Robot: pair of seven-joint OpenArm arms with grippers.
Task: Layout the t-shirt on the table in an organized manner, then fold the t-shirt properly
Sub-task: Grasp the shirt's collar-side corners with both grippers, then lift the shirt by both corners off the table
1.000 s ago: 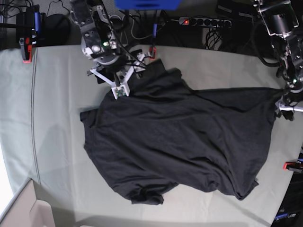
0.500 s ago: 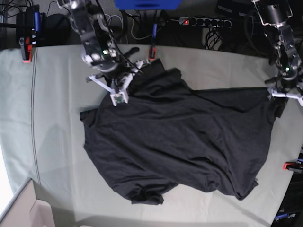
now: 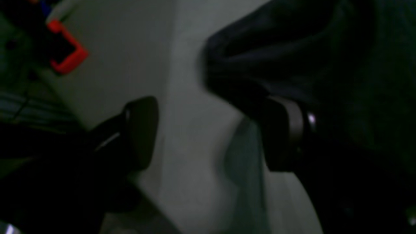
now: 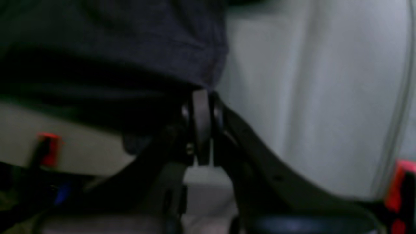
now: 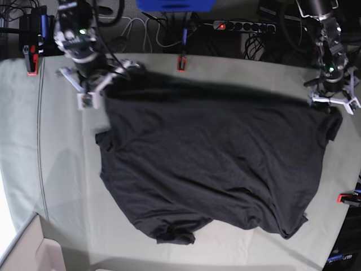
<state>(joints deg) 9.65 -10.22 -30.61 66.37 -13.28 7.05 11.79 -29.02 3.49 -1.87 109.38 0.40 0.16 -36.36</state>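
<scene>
The right gripper (image 4: 202,128) has its jaws pressed together on the hem of the t-shirt (image 5: 214,164), with dark cloth bunched just above the pads. In the base view this right gripper (image 5: 93,90) sits at the shirt's far corner on that view's left, the fabric drawn taut from it. The left gripper (image 3: 211,133) stands wide, its two fingers (image 3: 141,130) well apart with bare table between them; a fold of shirt touches the top of one finger, yet nothing is clamped. In the base view it hangs at the shirt's opposite far corner.

The t-shirt lies spread across the middle of the table (image 5: 62,169), its far edge pulled nearly straight, its near edge rumpled and curled under. The table's pale cloth carries a seam line down one side, and red clamps (image 5: 180,62) grip its edges. Cables and a power strip (image 5: 242,25) lie beyond the far edge.

Both wrist views are dark and blurred. No print shows on the shirt.
</scene>
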